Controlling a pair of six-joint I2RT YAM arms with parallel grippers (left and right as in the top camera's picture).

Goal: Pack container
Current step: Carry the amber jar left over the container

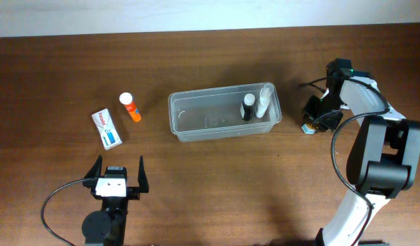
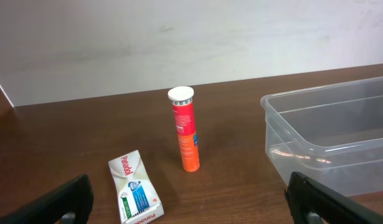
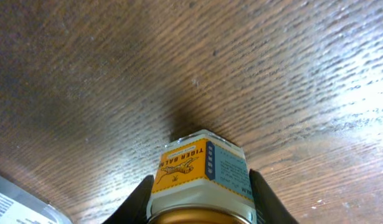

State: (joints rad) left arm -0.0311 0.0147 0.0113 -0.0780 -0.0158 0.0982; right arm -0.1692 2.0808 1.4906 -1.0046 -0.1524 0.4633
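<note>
The clear plastic container [image 1: 196, 97] stands mid-table; a black bottle with a white cap [image 1: 248, 107] and a white bottle [image 1: 264, 100] are inside at its right end. Right of it, my right gripper [image 1: 311, 120] points down at the table, shut on a small Tiger Balm jar [image 3: 200, 168] with an orange and blue label and a gold lid; a finger presses each side. My left gripper [image 1: 117, 176] hangs open near the front edge, holding nothing. Ahead of it are an orange tube with a white cap [image 2: 186, 130], a white and blue box [image 2: 135, 188] and the container's left end [image 2: 328, 146].
In the overhead view the orange tube [image 1: 130, 107] and the box [image 1: 107, 128] lie left of the container, apart from each other. The table's back edge meets a white wall [image 1: 196, 14]. The right arm's base stands at the front right [image 1: 380, 171].
</note>
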